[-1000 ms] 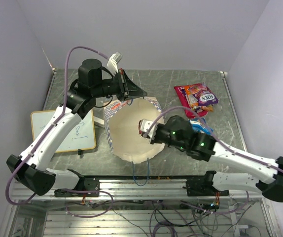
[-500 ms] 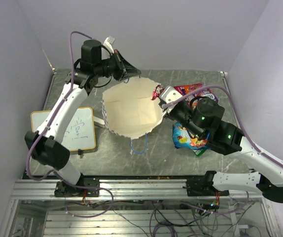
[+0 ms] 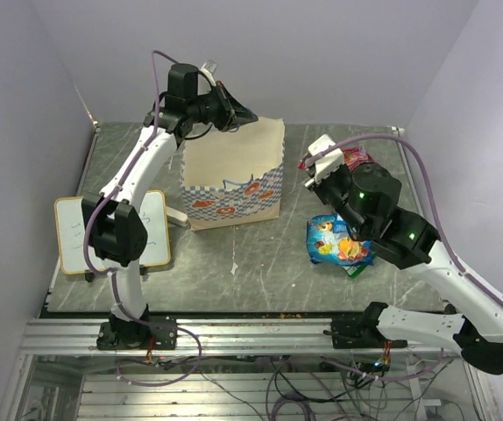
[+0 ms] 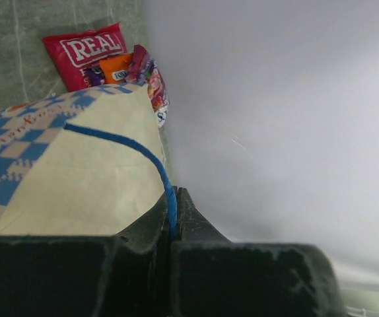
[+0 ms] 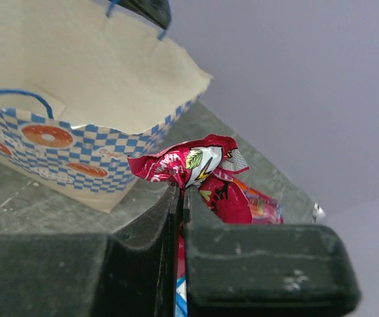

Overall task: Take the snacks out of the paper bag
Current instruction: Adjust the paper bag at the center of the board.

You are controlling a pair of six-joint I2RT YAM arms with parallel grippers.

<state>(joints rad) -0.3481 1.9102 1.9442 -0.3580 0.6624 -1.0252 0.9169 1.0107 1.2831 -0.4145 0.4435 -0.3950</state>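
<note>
While left gripper pinches the far handle of paper bag, right gripper jaws clamped on red packet, right of bag

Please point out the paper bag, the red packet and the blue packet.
paper bag (image 3: 234, 162): top external view, its cream front wall.
red packet (image 5: 166, 168): right wrist view, its crumpled upper part.
blue packet (image 3: 339, 239): top external view, middle of its face.

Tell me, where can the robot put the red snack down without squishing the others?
Bare table lies in front of the paper bag, toward the near edge, and in the strip between the bag and the blue packet. It is crowded at the far right, where packets pile up by the right gripper holding the red packet.
</note>
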